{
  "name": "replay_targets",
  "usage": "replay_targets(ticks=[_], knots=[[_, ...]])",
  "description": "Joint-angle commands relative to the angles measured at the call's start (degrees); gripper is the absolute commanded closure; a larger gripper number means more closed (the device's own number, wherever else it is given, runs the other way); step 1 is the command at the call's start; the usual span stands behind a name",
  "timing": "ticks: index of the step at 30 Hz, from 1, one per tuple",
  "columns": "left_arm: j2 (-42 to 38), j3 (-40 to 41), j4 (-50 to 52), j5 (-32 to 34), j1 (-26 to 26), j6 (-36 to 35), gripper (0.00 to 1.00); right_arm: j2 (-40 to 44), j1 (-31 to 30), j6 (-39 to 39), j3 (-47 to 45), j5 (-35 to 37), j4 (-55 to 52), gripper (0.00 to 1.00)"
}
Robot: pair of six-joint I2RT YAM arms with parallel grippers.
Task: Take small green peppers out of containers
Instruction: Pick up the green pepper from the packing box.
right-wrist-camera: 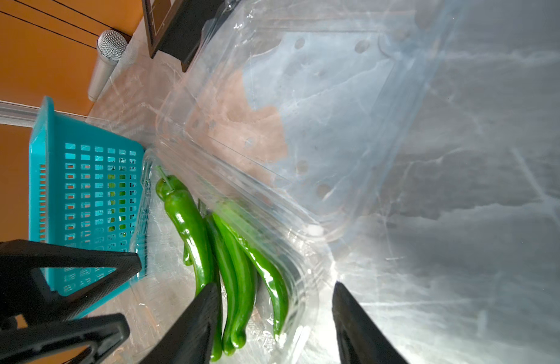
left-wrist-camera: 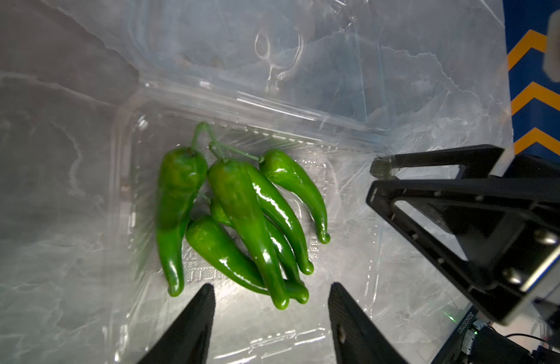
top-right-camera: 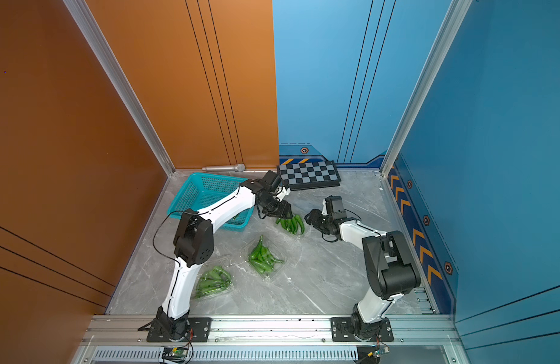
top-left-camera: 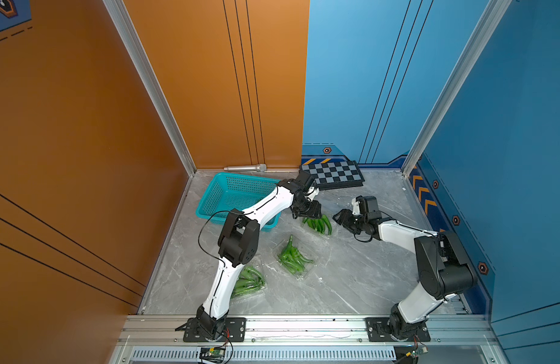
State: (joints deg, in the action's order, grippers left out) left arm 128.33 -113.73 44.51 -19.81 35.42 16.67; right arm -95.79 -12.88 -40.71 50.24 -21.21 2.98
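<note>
Right wrist view: right tool (right-wrist-camera: 275,288) wide, empty; left tool (right-wrist-camera: 133,294) likewise, basket (right-wrist-camera: 83,189) beyond peppers (right-wrist-camera: 193,230) in open container (right-wrist-camera: 307,230).

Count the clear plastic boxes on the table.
3. The far box lies open near the basket; the middle box sits mid-table; the near box lies beside the left arm. More could lie under that arm.

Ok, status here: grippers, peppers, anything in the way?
Left gripper open, above peppers. Right gripper open, at open container rim. Peppers not yet all out. Nothing blocking; basket alongside.
</note>
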Motion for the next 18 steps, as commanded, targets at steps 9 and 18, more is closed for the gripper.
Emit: replay_targets(ticks=[9, 18], knots=[[3.8, -3.2, 0.8, 0.2, 0.4, -0.3, 0.41, -2.3, -0.9, -0.1, 1.3, 1.0, -0.5, 0.43], [7.8, -7.2, 0.7, 0.3, -0.3, -0.1, 0.41, -2.5, -1.4, -0.1, 1.0, 1.1, -0.3, 0.47]])
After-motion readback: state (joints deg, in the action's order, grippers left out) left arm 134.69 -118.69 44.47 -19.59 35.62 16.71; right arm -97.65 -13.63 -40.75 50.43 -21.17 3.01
